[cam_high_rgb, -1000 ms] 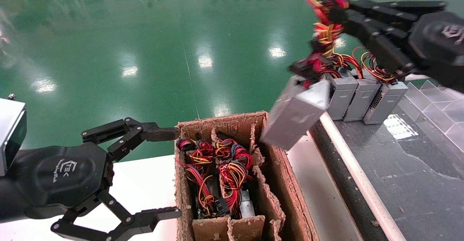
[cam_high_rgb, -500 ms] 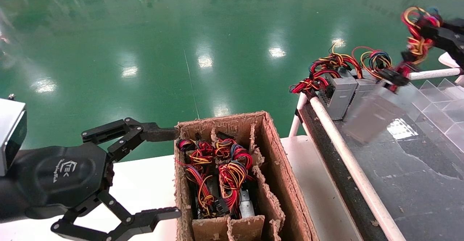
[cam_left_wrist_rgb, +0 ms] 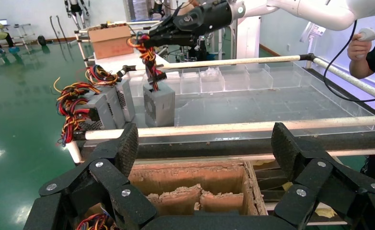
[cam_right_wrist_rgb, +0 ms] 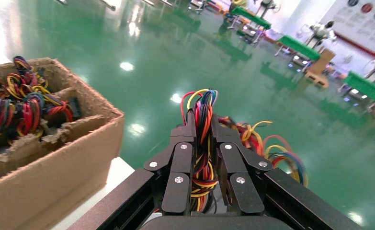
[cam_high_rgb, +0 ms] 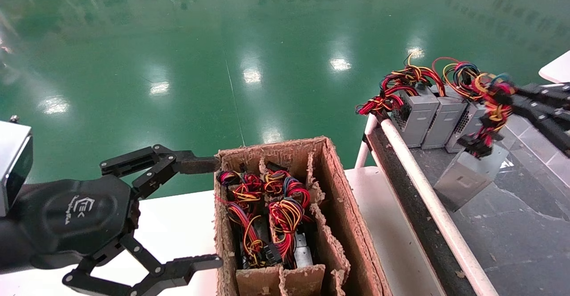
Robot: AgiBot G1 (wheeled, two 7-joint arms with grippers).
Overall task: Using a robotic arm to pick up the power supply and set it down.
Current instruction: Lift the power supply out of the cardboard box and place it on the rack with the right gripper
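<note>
Power supply [cam_high_rgb: 467,178] dangles by its wires [cam_high_rgb: 492,104] from clenched right gripper [cam_high_rgb: 512,98] over the grey tabletop beside 3 others [cam_high_rgb: 438,115]; left gripper [cam_high_rgb: 209,213] idles spread by the box [cam_high_rgb: 338,207]; wires could slip, or unit topple

The right claw [cam_high_rgb: 512,95] reaches in from the right edge with fingers clamped together, while the left claw [cam_high_rgb: 200,213] hangs low at left, fingers spread wide.
</note>
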